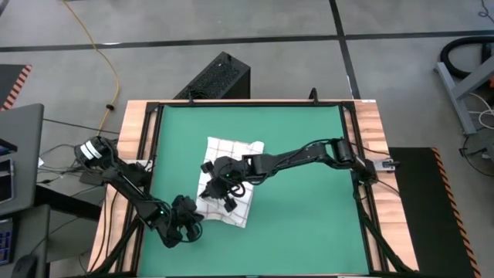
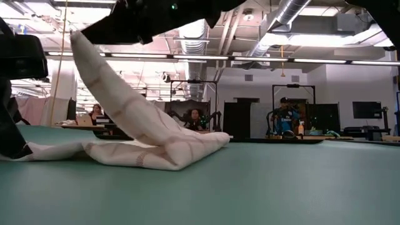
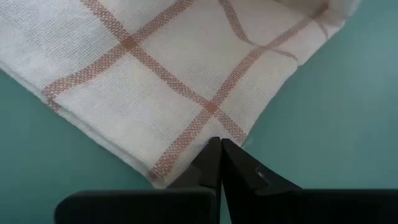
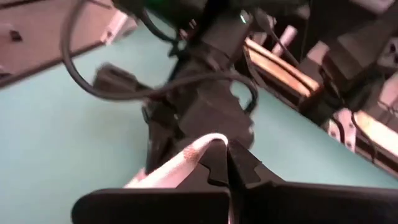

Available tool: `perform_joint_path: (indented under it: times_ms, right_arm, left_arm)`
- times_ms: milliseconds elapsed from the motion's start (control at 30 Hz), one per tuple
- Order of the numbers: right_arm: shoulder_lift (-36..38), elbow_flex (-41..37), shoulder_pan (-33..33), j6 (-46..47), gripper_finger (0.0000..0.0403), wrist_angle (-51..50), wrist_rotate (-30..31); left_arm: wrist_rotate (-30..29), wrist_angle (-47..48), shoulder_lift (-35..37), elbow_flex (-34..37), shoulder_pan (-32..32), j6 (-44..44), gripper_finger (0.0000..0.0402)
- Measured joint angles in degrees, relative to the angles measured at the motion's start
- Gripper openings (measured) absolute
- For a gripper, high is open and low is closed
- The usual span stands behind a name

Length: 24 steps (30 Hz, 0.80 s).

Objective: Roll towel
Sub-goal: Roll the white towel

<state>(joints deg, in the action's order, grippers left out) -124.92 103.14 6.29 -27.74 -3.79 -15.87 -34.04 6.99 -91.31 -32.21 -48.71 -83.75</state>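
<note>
1. Towel (image 1: 231, 158) — the item you are working: soft white cloth with a thin red check grid, partly folded over itself, much smaller than the green mat (image 1: 309, 232) it lies on.
2. Position: left of the mat's middle, on the wood-edged worktop (image 1: 370, 123).
3. Long axis: in the high view it runs from the far edge of the cloth toward the near edge, leaning slightly left at the near end.
4. Shape from the low view: one corner is lifted high into the air, a sloping sheet falling to a thick folded bulge (image 2: 187, 150) that rests on the mat.
5. Right tool (image 1: 229, 191): over the towel's middle, its tips together and clamped on a raised edge of the towel.
6. Left tool (image 1: 193, 218): at the towel's near left corner, tips pressed together at the cloth's edge (image 3: 186, 155) — you cannot tell whether any fabric is pinched between them.
</note>
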Motion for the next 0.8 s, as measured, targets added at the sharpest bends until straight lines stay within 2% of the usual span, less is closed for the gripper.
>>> perform_joint_path:
  times_ms: [800]
  right_arm:
    - [-9.11,-0.09,0.45,2.92,0.0000,9.47,-6.77]
  left_arm:
    - [-2.21,-0.44,-0.17,0.11,0.48,1.69,0.0000]
